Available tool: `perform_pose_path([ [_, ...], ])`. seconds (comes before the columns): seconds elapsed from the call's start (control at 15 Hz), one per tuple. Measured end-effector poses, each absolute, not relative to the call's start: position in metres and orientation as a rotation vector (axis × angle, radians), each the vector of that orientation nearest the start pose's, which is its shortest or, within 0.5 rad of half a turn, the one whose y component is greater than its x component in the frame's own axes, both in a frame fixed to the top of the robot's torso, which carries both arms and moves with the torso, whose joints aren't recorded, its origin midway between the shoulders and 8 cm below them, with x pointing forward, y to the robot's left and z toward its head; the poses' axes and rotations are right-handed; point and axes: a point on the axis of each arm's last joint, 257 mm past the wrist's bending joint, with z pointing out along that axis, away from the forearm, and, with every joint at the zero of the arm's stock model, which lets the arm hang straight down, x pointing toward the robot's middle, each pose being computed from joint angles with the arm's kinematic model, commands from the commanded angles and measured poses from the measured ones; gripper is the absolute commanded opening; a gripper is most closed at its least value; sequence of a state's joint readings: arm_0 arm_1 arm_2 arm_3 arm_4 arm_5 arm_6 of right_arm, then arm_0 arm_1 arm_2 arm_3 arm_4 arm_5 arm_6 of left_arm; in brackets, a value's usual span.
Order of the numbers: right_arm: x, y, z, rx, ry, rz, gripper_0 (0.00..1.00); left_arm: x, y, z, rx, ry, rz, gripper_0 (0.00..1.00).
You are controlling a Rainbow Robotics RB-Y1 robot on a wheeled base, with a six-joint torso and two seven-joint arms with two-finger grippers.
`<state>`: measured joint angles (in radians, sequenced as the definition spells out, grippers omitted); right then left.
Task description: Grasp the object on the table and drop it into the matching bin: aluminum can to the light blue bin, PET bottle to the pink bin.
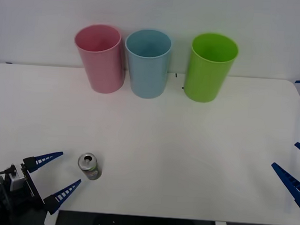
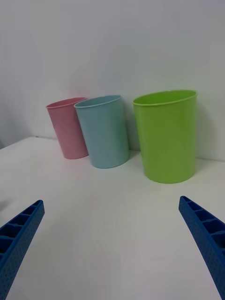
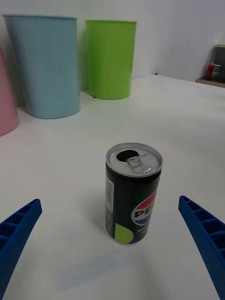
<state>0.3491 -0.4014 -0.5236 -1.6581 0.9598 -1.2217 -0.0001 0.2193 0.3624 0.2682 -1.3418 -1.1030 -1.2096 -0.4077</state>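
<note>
The job is at its start: nothing is gripped and nothing is in a bin yet. At the near left corner of the table [image 1: 154,123], the left gripper [image 1: 56,174] sits low with its 2 blue fingers spread wide and pointing at the can [image 1: 89,166]. The can stands upright just ahead of the fingertips, apart from them and not yet between them. Farther back, along the far edge, 3 bins stand in a row: the pink bin [image 1: 99,58], the light blue bin [image 1: 147,63] just beside it, and a green bin [image 1: 210,67] set a little apart. At the right edge of the table, the right gripper [image 1: 296,167] waits, fingers also spread wide and holding nothing.

What is left, as I judge it: move in around the can, close on it, lift it, carry it to the light blue bin and let go.

The front view gives the whole layout, with the can well apart from the bins. The left wrist view shows the can [image 3: 133,192] up close: an opened pull-tab top, a dark label with a red and blue mark, and bare table on both sides of it, centred between the finger lines. The right wrist view looks at the 3 bins across bare table.
</note>
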Motion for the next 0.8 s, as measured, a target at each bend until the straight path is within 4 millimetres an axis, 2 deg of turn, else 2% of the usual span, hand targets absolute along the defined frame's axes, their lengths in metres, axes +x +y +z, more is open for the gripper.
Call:
perform_pose_path([
  [0.8, 0.342, -0.33, -0.169, -0.465, 1.441, 0.567, 1.0, 0.377, 0.212, -0.322, 0.782, 1.514, -0.539, 1.0],
])
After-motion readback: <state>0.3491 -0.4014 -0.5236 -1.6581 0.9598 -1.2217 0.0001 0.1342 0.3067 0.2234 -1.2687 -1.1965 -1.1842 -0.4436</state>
